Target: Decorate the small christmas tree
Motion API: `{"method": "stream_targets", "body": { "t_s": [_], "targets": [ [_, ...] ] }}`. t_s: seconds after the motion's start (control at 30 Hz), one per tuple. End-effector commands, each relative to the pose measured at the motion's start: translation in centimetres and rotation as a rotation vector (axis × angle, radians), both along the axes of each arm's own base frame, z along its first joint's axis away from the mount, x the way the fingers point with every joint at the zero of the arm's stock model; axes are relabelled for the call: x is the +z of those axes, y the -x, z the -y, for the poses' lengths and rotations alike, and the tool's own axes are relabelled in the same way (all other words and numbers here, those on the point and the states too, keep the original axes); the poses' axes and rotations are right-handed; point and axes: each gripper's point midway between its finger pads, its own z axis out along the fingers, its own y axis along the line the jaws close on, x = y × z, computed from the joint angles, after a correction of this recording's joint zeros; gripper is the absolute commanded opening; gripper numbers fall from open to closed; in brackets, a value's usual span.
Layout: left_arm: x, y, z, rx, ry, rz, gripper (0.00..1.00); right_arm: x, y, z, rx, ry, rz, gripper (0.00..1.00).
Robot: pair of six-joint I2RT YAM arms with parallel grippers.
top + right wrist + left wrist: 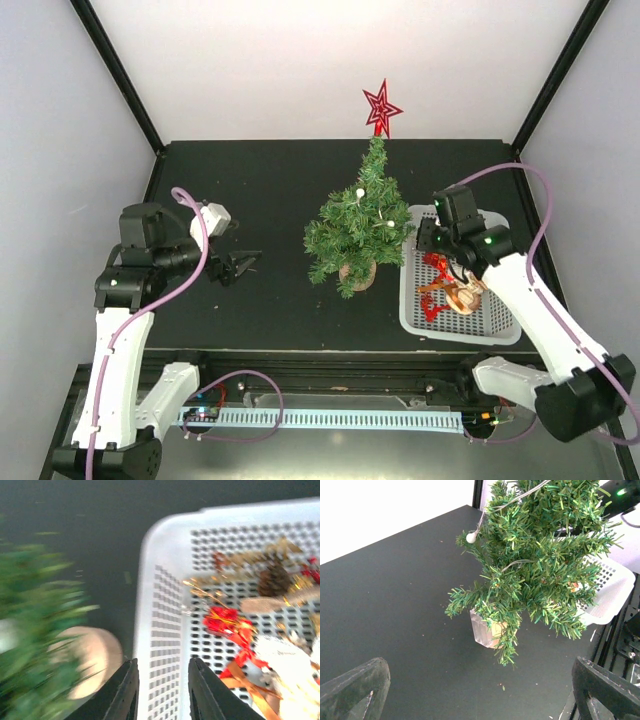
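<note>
The small christmas tree (358, 228) stands mid-table on its tan base (357, 273), with a red star (381, 108) on its tip and a cord with white beads (471, 537) in its branches. My left gripper (240, 266) hovers left of the tree, open wide and empty; the tree (535, 570) is in the upper right of its wrist view beyond the gripper (480, 700). My right gripper (452, 268) hangs over the white basket (455, 310). In the right wrist view the gripper (162, 685) is open a little above the basket's left wall (160, 605), holding nothing.
The basket holds a red bow (227, 622), a pine cone (274, 580), gold sprigs and a white fluffy ornament (295, 665). The blurred tree (30, 610) and its base (90, 660) lie just left of the basket. Black frame posts stand at the table's far corners.
</note>
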Motion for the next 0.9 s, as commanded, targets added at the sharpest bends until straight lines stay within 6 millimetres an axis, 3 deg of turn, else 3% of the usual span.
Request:
{"method": "stream_targets", "body": {
  "t_s": [0.0,0.1,0.37,0.57,0.87],
  "targets": [
    [0.7,-0.2,-0.2,0.015,0.001,0.025,0.99,-2.5,-1.9,3.2,-0.207,-0.02,-0.06,0.3],
    [0.8,0.0,-0.2,0.012,0.004,0.028,0.99,-4.3,-2.6,4.4,-0.266,-0.007,-0.116,0.33],
    [0.9,0.2,-0.2,0.01,0.005,0.036,0.99,-8.8,-3.9,4.5,-0.275,-0.01,-0.231,0.59],
    [1.0,0.6,-0.2,0.013,0.005,0.057,0.99,-13.2,-4.1,5.0,-0.341,-0.041,-0.368,0.58],
    [1.0,1.1,-0.1,-0.001,0.014,0.063,0.99,-15.8,-4.2,5.7,-0.379,-0.038,-0.408,0.56]
  ]
}}
